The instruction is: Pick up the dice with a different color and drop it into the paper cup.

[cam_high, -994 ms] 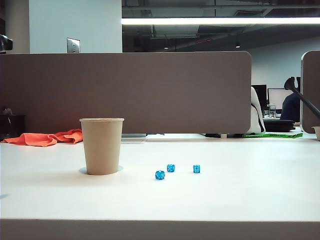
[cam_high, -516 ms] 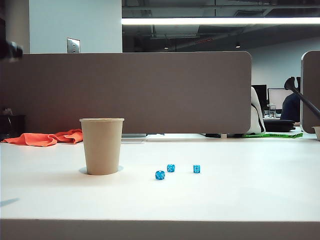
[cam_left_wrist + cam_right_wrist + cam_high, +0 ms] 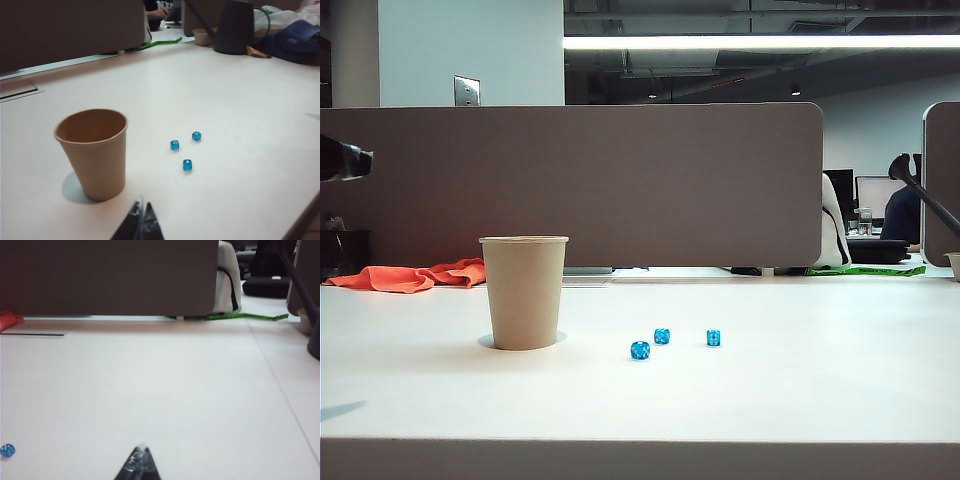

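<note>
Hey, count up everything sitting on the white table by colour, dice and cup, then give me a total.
Small blue dice with white pips: 3
Tan-brown tapered paper cup, upright: 1
Red dice: 0 in view; the cup's bottom is not visible.
Crumpled orange cloth at the table's far left edge: 1
Total: 5

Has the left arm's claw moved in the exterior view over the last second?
Yes. The dark tip of the left claw at that view's left edge has dropped from level with the wall plate to below the partition's top edge. The paper cup stayed put.
</note>
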Available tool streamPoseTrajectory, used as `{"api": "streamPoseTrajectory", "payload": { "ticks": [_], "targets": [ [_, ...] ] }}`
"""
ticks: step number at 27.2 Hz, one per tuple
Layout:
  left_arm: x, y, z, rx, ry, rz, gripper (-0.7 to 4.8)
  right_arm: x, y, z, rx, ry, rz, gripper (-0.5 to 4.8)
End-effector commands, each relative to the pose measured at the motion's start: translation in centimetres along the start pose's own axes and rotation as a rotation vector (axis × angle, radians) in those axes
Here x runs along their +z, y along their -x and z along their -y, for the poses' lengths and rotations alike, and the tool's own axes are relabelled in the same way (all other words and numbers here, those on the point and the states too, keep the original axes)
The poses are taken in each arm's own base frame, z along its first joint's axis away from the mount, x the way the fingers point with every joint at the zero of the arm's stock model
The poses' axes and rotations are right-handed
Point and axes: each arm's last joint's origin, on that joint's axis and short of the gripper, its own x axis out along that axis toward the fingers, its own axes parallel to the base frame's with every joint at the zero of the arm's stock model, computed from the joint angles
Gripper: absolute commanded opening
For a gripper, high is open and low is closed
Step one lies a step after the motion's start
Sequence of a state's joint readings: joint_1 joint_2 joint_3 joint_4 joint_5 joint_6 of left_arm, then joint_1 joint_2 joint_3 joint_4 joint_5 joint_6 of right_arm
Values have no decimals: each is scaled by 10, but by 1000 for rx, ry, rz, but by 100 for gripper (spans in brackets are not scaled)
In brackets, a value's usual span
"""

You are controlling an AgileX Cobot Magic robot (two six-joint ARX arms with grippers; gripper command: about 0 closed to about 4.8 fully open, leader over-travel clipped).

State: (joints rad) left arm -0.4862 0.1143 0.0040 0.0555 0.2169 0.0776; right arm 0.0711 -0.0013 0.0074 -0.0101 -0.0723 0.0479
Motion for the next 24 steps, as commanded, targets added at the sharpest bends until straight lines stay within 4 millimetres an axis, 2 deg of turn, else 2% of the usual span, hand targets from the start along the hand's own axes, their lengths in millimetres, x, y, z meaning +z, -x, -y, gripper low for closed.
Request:
{"api": "streamPoseTrajectory", "payload": {
  "ticks": [1, 4, 8, 16, 24],
  "targets": [
    [1, 0, -3, 94, -1, -7, -6, 1, 0, 0, 4, -3, 9, -2],
    [3, 1, -9, 256, -4, 11, -6, 2, 0, 0, 5, 29, 26, -2],
    [3, 5, -19, 284, 0, 19, -6, 2, 0, -2, 58, 52, 28, -2],
    [9, 19, -45, 452, 58, 101, -6, 3, 0, -2, 62, 52, 30, -2],
    [14, 24, -47, 507, 86, 170, -6, 7, 0, -2, 64, 57, 70, -2]
  ]
}}
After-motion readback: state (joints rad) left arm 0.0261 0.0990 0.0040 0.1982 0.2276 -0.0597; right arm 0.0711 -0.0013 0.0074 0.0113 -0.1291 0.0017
